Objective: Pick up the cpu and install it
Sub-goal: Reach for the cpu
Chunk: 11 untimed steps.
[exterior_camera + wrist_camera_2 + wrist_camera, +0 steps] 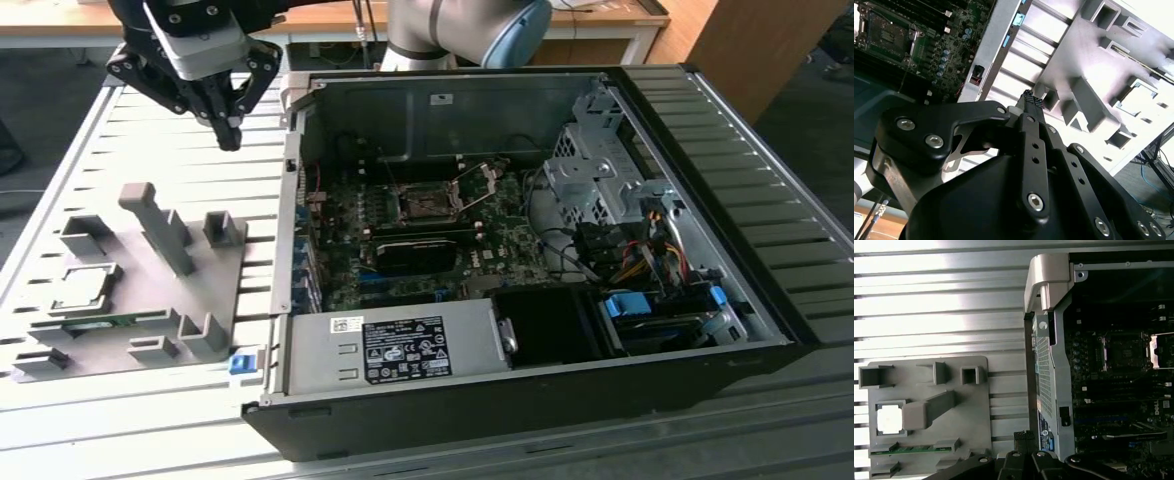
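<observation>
Robotics lab or workshop: ribbed aluminium worktable, open black computer case, grey plastic fixture tray, wooden desks behind.

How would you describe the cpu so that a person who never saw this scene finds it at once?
On the exterior view's left of the open computer case lies a grey tray with upright posts. The cpu sits in a square pocket at the tray's side away from the case. It is a small shiny silver square, unlike the long, thin green memory strip beside it.
</observation>
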### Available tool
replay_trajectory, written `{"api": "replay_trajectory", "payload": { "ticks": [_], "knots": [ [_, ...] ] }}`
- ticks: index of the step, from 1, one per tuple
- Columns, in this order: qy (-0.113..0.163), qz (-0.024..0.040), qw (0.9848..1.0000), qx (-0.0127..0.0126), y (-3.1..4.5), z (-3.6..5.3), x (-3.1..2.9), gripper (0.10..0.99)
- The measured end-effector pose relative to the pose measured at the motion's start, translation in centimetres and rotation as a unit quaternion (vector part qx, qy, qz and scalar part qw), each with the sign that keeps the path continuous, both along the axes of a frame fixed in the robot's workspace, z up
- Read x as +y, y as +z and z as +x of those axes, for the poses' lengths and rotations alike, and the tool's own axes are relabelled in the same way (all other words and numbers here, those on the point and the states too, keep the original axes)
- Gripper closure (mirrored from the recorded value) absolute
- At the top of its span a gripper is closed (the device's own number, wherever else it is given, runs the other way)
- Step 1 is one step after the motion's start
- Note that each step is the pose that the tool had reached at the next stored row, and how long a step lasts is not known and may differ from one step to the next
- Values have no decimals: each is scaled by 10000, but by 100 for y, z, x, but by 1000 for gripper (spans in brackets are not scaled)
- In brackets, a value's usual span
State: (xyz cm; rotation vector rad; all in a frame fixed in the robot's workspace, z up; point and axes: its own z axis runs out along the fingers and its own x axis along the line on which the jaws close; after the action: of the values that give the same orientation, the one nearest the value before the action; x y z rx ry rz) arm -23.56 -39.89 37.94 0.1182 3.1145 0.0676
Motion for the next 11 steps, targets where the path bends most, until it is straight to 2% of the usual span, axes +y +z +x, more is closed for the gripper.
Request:
{"api": "replay_trajectory", "payload": {
  "ticks": [5,11],
  "knots": [
    [0,0,10000,0,-6,-46,0,980],
    [0,0,10000,0,-11,-164,1,980]
  ]
}}
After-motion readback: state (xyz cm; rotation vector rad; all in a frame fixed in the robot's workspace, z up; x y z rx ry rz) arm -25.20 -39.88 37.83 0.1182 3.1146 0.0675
